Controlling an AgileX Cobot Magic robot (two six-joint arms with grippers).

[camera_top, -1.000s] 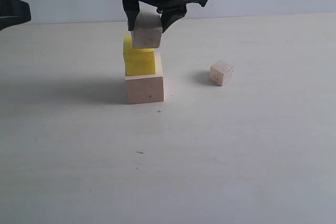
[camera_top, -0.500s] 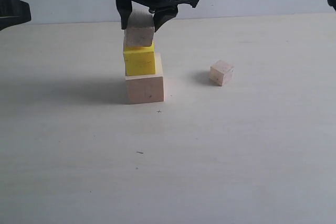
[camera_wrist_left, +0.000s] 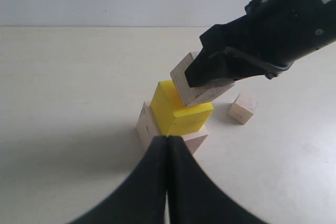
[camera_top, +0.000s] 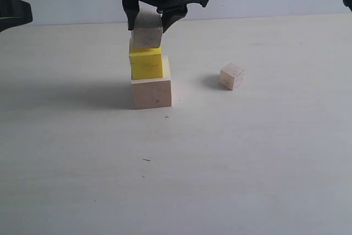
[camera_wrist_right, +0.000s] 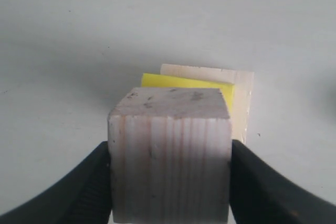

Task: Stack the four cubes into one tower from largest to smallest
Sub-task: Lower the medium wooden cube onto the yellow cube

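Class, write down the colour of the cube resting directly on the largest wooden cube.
The second cube is bright yellow; the exterior view shows it best.

Medium cube (camera_top: 146,37) tops yellow (camera_top: 146,64), atop largest (camera_top: 152,93); tiny cube (camera_top: 231,76) apart.

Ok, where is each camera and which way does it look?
Exterior view: low, off the robot, facing across the table at the stack; right gripper shows above.
Left wrist view: behind the shut left gripper, looking over it at the stack.
Right wrist view: behind the right gripper, looking past the medium wood cube between its fingers at the yellow cube.
Shared: exterior and left wrist show the tiny wood cube.
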